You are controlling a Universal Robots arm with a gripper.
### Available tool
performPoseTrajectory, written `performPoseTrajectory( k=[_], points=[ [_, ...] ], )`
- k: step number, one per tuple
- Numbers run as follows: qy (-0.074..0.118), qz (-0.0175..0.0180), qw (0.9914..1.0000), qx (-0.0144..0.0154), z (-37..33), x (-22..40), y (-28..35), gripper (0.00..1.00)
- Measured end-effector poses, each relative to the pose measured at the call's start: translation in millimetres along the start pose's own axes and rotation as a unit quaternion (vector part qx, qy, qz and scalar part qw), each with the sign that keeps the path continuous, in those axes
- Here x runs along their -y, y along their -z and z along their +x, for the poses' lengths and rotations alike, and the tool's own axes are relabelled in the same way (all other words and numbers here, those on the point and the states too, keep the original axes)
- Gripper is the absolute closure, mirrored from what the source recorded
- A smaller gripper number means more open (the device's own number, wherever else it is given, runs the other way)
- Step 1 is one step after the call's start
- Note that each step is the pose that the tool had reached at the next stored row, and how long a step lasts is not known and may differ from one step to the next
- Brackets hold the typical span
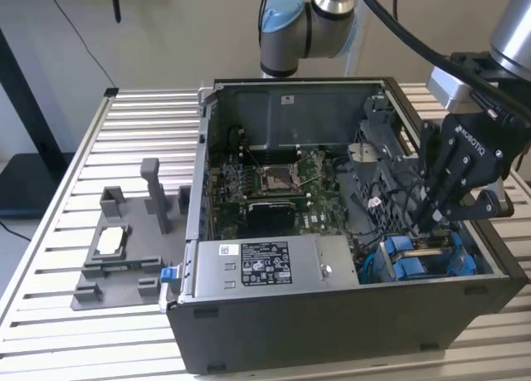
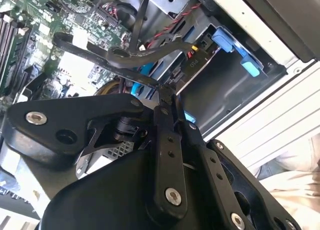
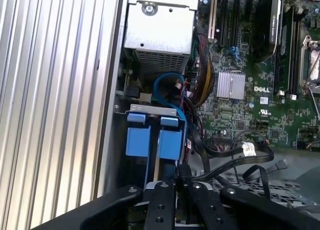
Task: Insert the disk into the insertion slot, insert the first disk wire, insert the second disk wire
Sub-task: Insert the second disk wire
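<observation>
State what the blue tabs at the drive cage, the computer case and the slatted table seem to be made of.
Blue tabs: likely moulded plastic, with a uniform bright colour and a soft sheen.
Computer case: probably painted sheet metal, dark and matt with thin folded edges.
Slatted table: apparently aluminium, with pale silver ribs and a brushed shine.

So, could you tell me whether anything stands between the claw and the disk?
Nothing visible does: in the first wrist view the shut claw sits right at the blue carrier of the disk, which is in the insertion slot. A black cable loops just beside them, not between.
</observation>
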State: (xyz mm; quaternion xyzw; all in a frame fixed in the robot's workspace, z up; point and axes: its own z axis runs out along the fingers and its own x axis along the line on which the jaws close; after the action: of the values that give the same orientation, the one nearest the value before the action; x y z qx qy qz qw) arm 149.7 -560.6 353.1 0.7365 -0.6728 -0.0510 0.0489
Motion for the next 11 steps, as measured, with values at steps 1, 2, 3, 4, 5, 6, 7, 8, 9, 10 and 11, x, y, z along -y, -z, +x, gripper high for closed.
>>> performPoseTrajectory(
  k=[1,2,3,4,5,6,7,8,9,10,11],
  points=[
    [0.0,0.0,1.0,0.0001,0.3,0.2,-0.5,0.84],
    [0.0,0.0,1.0,0.0001,0.5,0.4,-0.8,0.84],
    [0.0,0.0,1.0,0.0,0.6,0.6,-0.9,0.84],
    [0.0,0.0,1.0,0.0,0.8,0.9,-1.2,0.84],
    [0.0,0.0,1.0,0.0,0.9,1.2,-1.6,0.84],
    [0.0,0.0,1.0,0.0,1.1,1.5,-1.8,0.84],
    [0.0,0.0,1.0,-0.0001,1.2,1.7,-2.0,0.84],
    [0.0,0.0,1.0,-0.0002,1.2,1.8,-2.0,0.84],
    [0.0,0.0,1.0,-0.0002,1.2,2.0,-2.2,0.84],
    [0.0,0.0,1.0,0.0,1.3,2.3,-2.5,0.84],
    [0.0,0.0,1.0,0.0,1.5,2.6,-2.8,0.84]
  ],
)
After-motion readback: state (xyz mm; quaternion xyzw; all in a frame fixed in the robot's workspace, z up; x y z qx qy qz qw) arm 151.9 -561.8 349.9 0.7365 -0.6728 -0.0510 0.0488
